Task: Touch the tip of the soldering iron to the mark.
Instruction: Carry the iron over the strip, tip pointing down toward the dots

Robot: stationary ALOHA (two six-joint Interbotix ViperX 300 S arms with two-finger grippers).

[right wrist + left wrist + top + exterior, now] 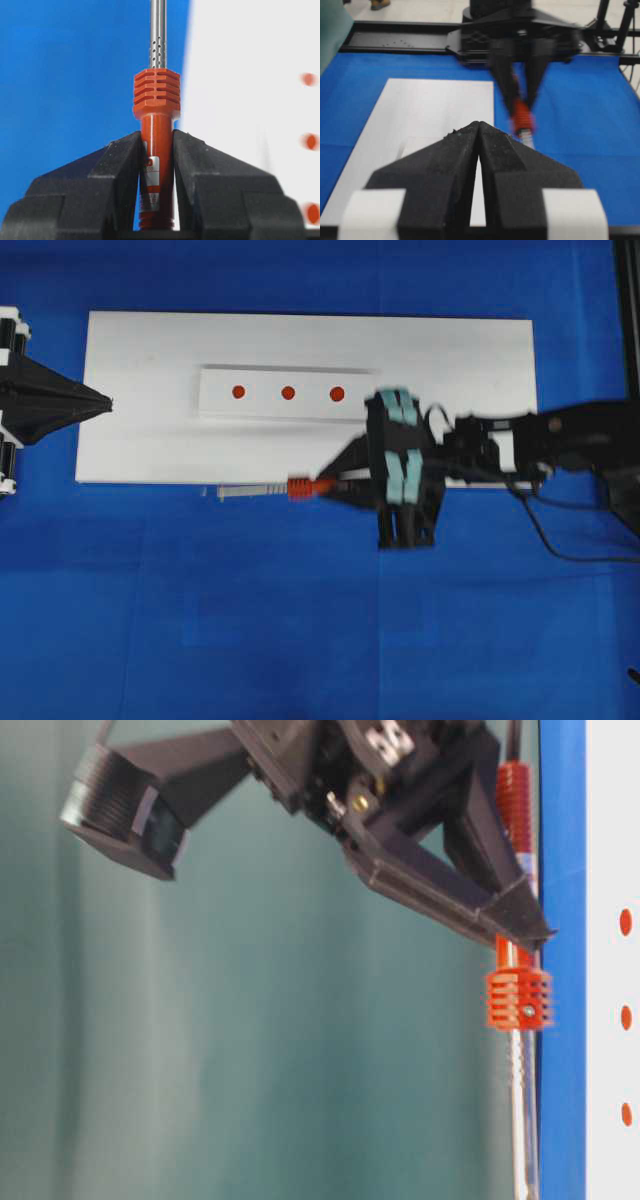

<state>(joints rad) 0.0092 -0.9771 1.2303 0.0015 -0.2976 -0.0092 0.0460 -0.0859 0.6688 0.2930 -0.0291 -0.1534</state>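
Note:
My right gripper (pixel 325 485) is shut on the orange-red handle of the soldering iron (pixel 298 488). The silver shaft points left along the front edge of the white board, over the blue cloth. In the right wrist view the handle (pixel 156 95) stands between the fingers (pixel 120 155), and the tip is cut off at the top. The mark (pixel 288 393) is the middle red dot on the white block (pixel 262 405); it also shows in the right wrist view (pixel 311 141), well to the side of the shaft. My left gripper (pixel 105 403) is shut and empty at the board's left end.
The block lies on a wide white board (pixel 140 350) on blue cloth (pixel 300 620). Two more red dots (pixel 238 392) (pixel 337 394) flank the mark. A black cord (pixel 560 540) trails off from the right arm.

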